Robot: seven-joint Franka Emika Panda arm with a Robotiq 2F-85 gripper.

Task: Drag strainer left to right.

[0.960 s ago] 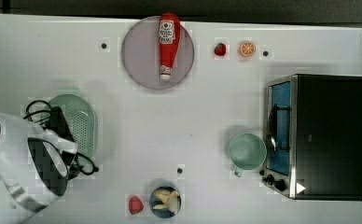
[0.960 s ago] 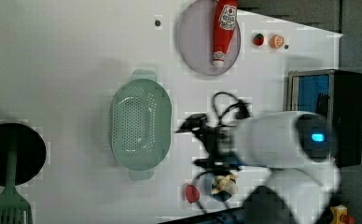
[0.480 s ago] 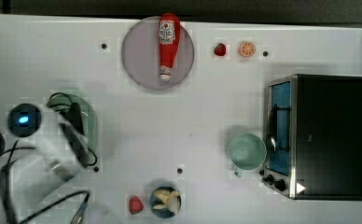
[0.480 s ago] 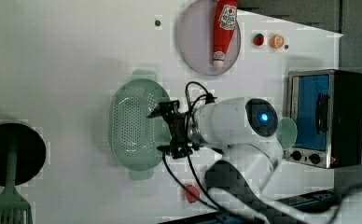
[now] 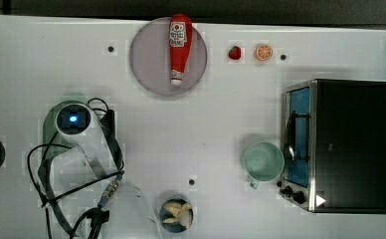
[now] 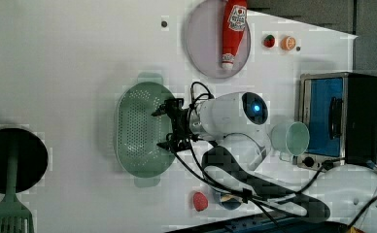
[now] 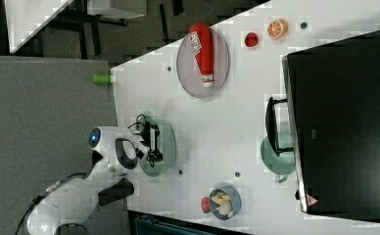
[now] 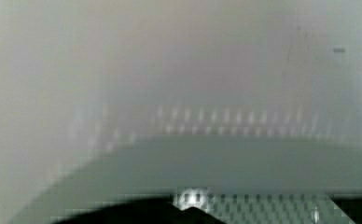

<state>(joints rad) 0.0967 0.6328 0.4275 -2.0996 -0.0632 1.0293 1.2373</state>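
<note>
Mint-green plastic, the strainer point(image 6: 140, 127) lies on the white table point(image 6: 70, 63) at the left view's left, well apart from the toaster oven point(image 6: 339, 119) and the green mug point(image 6: 291, 138). The gripper point(image 6: 163, 128) stands over the strainer's right rim in the left view, its two fingers spread wide with nothing between them. A ketchup bottle point(image 6: 233, 29) lies on the grey plate point(image 6: 201, 46) farther away.

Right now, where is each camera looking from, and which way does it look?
Top view: overhead, straight down; arm covers the strainer.
Left view: high, steeply down; open gripper over the strainer's rim.
Right view: high, from beside the oven; arm over strainer.
Wrist view: on the arm, close to the strainer's rim.
All off-arm views share the ketchup bottle.
</note>
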